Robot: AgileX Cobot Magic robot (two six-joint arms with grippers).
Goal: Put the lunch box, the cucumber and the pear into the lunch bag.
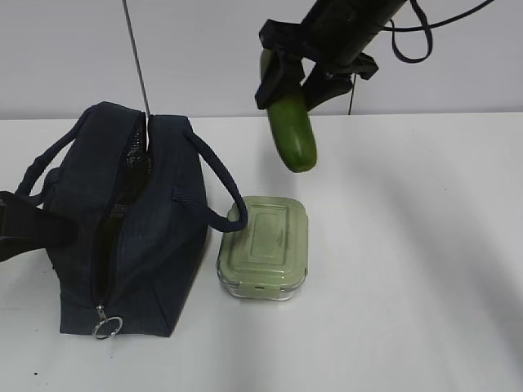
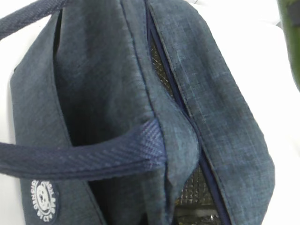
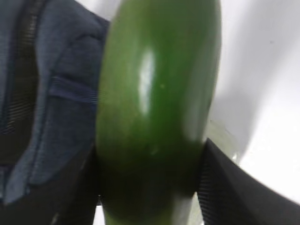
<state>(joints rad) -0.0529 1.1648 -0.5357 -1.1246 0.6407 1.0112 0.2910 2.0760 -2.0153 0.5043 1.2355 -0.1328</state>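
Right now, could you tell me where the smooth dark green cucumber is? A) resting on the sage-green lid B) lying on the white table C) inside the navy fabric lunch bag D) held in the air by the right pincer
D: the right pincer grips the dark green cucumber above the white table.

I count 1 lunch bag (image 1: 139, 237), with 2 looped handles and 1 silver ring pull (image 1: 107, 327) at its near end. Just right of the lunch bag I see 1 lunch box (image 1: 263, 247). Above and behind the lunch bag's right side I count 1 cucumber (image 1: 292, 135). I see 2 grippers (image 1: 304, 75).
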